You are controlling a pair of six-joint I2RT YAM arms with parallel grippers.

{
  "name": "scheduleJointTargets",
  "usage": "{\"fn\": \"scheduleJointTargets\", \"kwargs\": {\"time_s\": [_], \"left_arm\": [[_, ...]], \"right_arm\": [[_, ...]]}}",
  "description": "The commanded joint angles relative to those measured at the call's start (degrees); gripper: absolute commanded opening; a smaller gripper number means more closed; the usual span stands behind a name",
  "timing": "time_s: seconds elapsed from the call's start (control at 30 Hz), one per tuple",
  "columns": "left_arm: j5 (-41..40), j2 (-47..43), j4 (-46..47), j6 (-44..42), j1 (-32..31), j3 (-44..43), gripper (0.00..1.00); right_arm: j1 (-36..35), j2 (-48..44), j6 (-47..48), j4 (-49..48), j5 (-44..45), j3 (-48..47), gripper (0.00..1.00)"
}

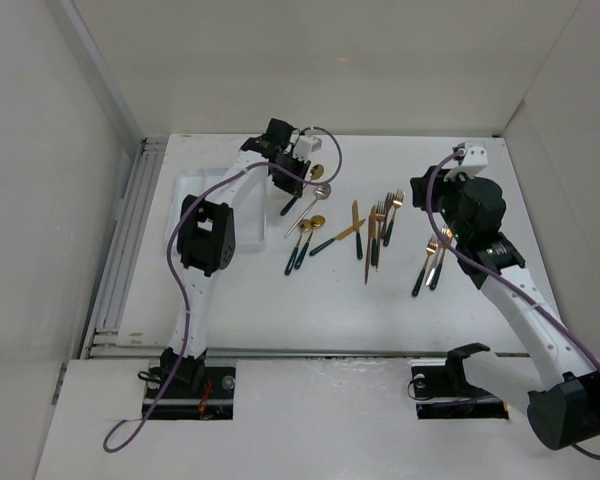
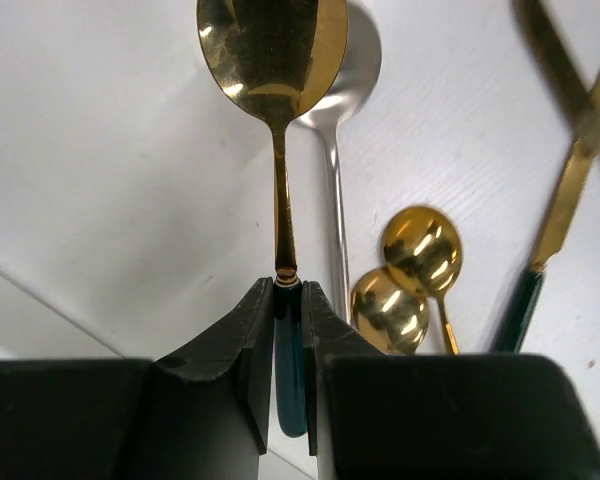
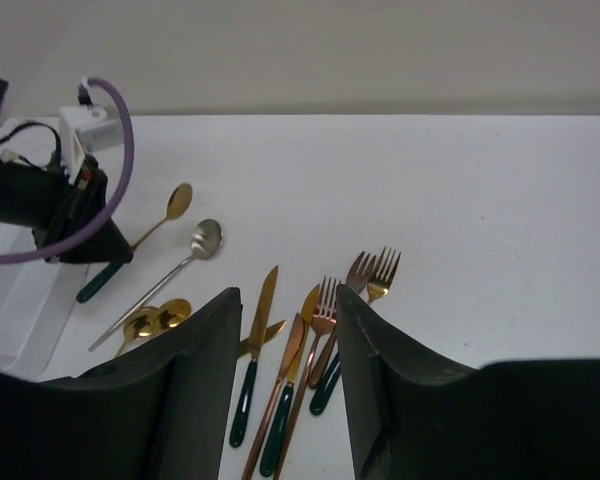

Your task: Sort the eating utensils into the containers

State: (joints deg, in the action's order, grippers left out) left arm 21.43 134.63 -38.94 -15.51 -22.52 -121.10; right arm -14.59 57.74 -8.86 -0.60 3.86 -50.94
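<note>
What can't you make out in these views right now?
Tray: top view, left arm covers its compartments.
Held spoon: left wrist view, bowl tip cut off by top edge.
Utensil: left wrist view, blurred, cut off by top edge.

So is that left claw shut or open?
Shut: the left gripper pinches the gold spoon by its dark handle, jaws pressed against both sides.

the spread numbered three gold spoons (image 2: 421, 250), one silver spoon (image 1: 323, 190), three forks (image 3: 383, 270) fanned together, at least three knives (image 3: 265, 300), two further utensils (image 1: 421, 280) partly hidden, kind unclear, and one white tray (image 1: 190, 185).
</note>
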Motion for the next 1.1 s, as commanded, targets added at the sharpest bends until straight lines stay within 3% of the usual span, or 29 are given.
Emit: {"fn": "scheduleJointTargets", "kwargs": {"time_s": [0.0, 0.13, 0.43, 0.73, 1.07], "left_arm": [[2.65, -10.16, 6.13, 6.35, 2.56, -1.0, 0.0], [-1.29, -16.84, 8.88, 11.9, 8.54, 4.11, 0.0], [-13.42, -24.33, 6.07, 7.61, 26.19, 14.31, 0.0], [-12.03, -18.18, 5.28, 4.26, 28.94, 16.42, 0.0], [-14.05, -18.17, 9.58, 3.64, 29.55, 27.05, 0.0]], "right_arm": [[-1.66, 0.01, -0.8, -0.63, 0.54, -3.2, 0.48], [-2.9, 2.12, -1.33, -0.63, 0.01, -4.96, 0.47], [-9.4, 11.07, -3.71, -0.63, 0.54, -7.16, 0.46], [-11.34, 17.14, -5.73, -0.63, -1.75, -10.06, 0.44], [-11.34, 17.15, -5.73, -0.63, -0.52, -10.06, 0.44]]}}
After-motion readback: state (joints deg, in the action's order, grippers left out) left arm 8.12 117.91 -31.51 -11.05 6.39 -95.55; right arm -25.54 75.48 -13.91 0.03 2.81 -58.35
